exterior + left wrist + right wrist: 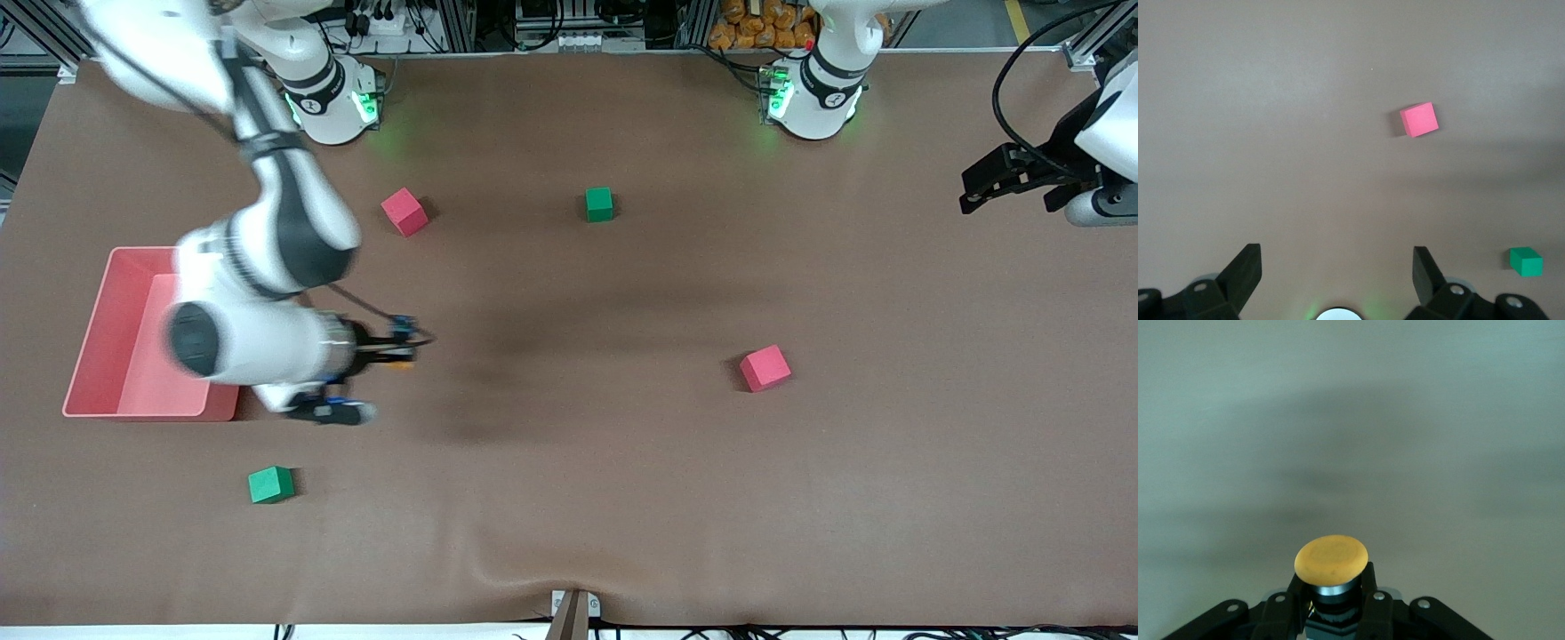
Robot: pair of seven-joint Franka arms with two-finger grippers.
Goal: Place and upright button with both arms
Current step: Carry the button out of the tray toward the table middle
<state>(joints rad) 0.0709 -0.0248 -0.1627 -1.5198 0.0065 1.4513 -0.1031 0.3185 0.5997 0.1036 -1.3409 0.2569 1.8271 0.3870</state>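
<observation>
Over the brown tabletop (pixel 622 462), near the right arm's end and just beside the pink bin (pixel 124 356), we see the right gripper (pixel 398 348) clamped on the button (pixel 1331 561), whose orange cap points outward from between the fingers (pixel 1373 607). The button is held in the air, off the tabletop. We count one button, one bin, two red cubes and two green cubes. One red cube (pixel 404 212) and one green cube (pixel 599 204) lie near the arm bases; the second red cube (pixel 765 368) sits toward the left arm's end, and the second green cube (pixel 270 484) lies nearest the front camera. Our left gripper (pixel 1337 277) waits at the left arm's end with its fingers spread apart, holding nothing.
</observation>
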